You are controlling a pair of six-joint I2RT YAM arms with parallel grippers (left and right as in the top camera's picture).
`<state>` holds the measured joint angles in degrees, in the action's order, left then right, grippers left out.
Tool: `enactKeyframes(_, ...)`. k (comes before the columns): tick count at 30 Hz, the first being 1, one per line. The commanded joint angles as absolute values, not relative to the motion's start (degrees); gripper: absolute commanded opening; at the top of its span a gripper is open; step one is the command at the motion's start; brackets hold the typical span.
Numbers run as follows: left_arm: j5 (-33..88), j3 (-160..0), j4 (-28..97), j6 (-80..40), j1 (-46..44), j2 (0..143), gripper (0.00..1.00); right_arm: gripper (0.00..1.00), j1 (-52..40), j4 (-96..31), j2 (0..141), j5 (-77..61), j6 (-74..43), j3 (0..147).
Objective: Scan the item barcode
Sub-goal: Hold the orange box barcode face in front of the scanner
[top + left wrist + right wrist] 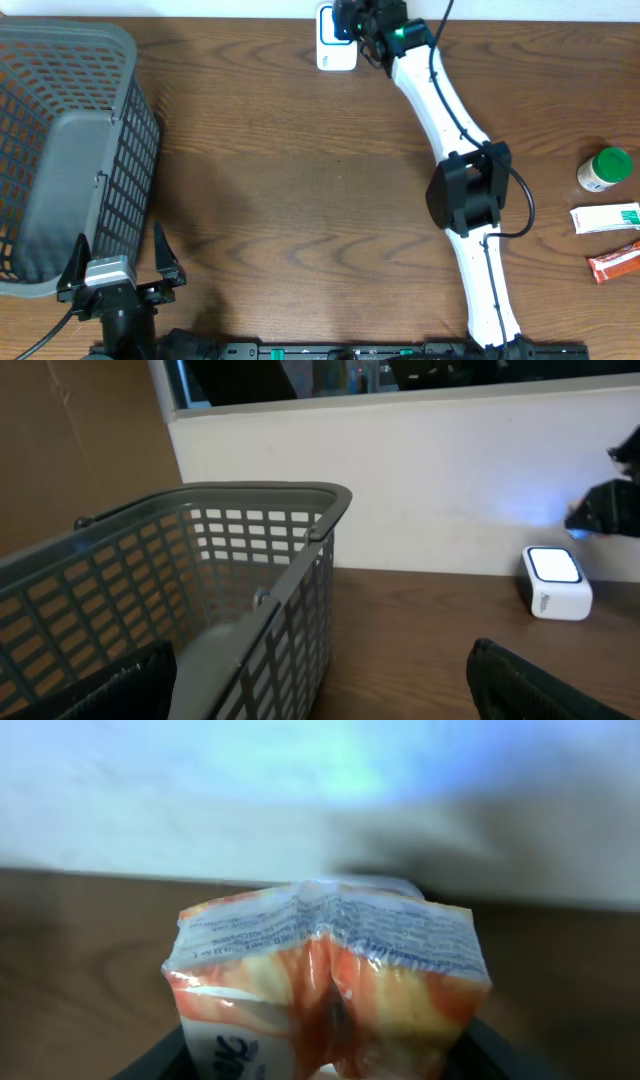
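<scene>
The left gripper [118, 256] sits at the near left edge of the table [300, 200], with its two fingers spread wide apart and nothing between them. In the left wrist view both fingertips [110, 685] show as dark shapes along the bottom of the frame, with the basket's side and tabletop visible beyond the gap. Just to the far left of this gripper stands a grey mesh basket [140, 130]. Its open top faces up, its rim [250, 495] is level, and its solid grey floor is visible inside. Further right, at the far edge of the table near the centre, a small white scanner [335, 48] stands against the wall. Its face is lit, and a blue glow falls on the wall beside it [555, 580]. The right gripper [358, 20] reaches from the near right across the table and hangs directly at the scanner, partly covering it from above. The right wrist view shows its fingers [150, 1060] clamped on an orange-and-white snack packet [320, 980]. The crimped, printed end of the packet points toward the blue-lit wall. The packet is off the table, held in front of the scanner; the barcode itself cannot be made out. At the far right of the table, well apart from both arms, lie a green-capped bottle [605, 168], a white box [605, 218] and an orange wrapper [613, 263], in that order from far to near.
</scene>
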<state>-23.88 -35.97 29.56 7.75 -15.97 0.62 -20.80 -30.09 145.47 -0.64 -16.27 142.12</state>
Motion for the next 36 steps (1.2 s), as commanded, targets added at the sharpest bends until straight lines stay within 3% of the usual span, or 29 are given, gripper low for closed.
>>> enactKeyframes(1, -23.5, -35.8, 29.3, 8.5, -16.2, 0.2, 0.91, 0.54, -23.6, -26.9, 148.6, 7.0, -11.4, 143.5)
enactKeyframes(23, -23.6, -35.8, 29.3, 8.5, -16.2, 0.2, 0.91, 0.55, -23.5, -22.2, 153.3, 15.6, -6.6, 143.5)
enactKeyframes(31, -23.5, -35.8, 29.3, 8.5, -16.2, 0.2, 0.91, 0.54, -23.2, -29.5, 148.4, 17.1, -6.6, 144.8)
enactKeyframes(36, -23.6, -35.8, 29.3, 8.5, -16.2, 0.2, 0.91, 0.54, -22.2, -43.6, 139.5, 19.2, -6.9, 144.8)
